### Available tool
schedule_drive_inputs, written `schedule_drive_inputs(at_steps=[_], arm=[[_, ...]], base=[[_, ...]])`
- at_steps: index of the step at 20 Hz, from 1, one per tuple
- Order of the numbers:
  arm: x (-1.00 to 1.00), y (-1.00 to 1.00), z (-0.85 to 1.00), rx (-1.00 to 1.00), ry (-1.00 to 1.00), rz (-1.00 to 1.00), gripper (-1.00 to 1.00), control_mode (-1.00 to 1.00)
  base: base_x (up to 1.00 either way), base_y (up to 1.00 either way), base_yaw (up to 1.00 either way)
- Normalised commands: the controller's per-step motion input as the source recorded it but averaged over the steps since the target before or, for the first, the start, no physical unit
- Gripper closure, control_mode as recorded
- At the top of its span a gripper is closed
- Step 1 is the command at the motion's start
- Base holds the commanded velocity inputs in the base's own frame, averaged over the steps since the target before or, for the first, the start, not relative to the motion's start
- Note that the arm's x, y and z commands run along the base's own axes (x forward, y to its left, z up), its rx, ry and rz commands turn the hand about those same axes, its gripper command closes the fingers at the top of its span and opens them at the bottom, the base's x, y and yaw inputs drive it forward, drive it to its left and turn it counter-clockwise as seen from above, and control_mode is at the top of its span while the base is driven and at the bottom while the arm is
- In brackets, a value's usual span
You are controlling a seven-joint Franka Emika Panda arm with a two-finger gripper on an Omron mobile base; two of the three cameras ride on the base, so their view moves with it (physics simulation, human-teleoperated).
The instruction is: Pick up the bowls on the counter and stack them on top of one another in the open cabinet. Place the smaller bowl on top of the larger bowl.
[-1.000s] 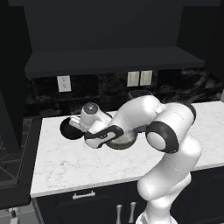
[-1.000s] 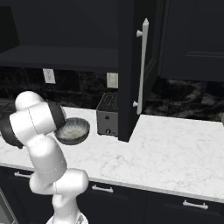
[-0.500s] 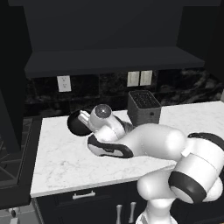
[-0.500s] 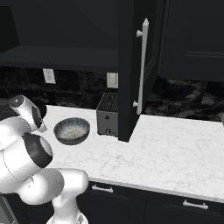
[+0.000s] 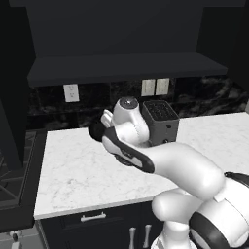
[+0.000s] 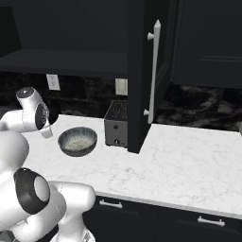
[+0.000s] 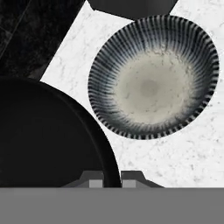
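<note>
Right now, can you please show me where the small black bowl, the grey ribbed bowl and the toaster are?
small black bowl (image 7: 48, 135): hand view, on its dark inside.
grey ribbed bowl (image 6: 77, 139): right base view, on its pale speckled inside.
toaster (image 5: 161, 127): left base view, on its front side wall.

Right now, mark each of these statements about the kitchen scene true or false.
1. The wide ribbed grey bowl sits on the white marble counter. True.
2. The grey bowl is stacked inside the small glossy black bowl. False: they lie side by side.
3. The gripper is closed on the black bowl's rim. True.
4. The boxy dark grey toaster stands in the open dark cabinet. False: it stands on the counter.
</note>
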Motion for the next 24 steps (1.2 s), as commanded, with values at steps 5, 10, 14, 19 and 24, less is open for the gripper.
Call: schedule_drive_inputs(at_steps=[5, 10, 14, 19, 24], arm=[[-0.19, -0.92, 0.07, 0.06, 0.03, -0.04, 1.0, -1.0], [-0.34, -0.69, -0.13, 0.02, -0.05, 0.0, 1.0, -1.0], [-0.08, -0.51, -0.24, 0.0, 0.0, 0.0, 1.0, -1.0], [0.11, -0.41, -0.31, 0.0, 0.04, 0.0, 1.0, -1.0], [0.2, -0.11, -0.41, 0.0, 0.05, 0.0, 1.0, -1.0]], base=[[0.0, 0.0, 0.0], [0.0, 0.0, 0.0], [0.0, 0.0, 0.0], [0.0, 0.0, 0.0], [0.0, 0.0, 0.0]])
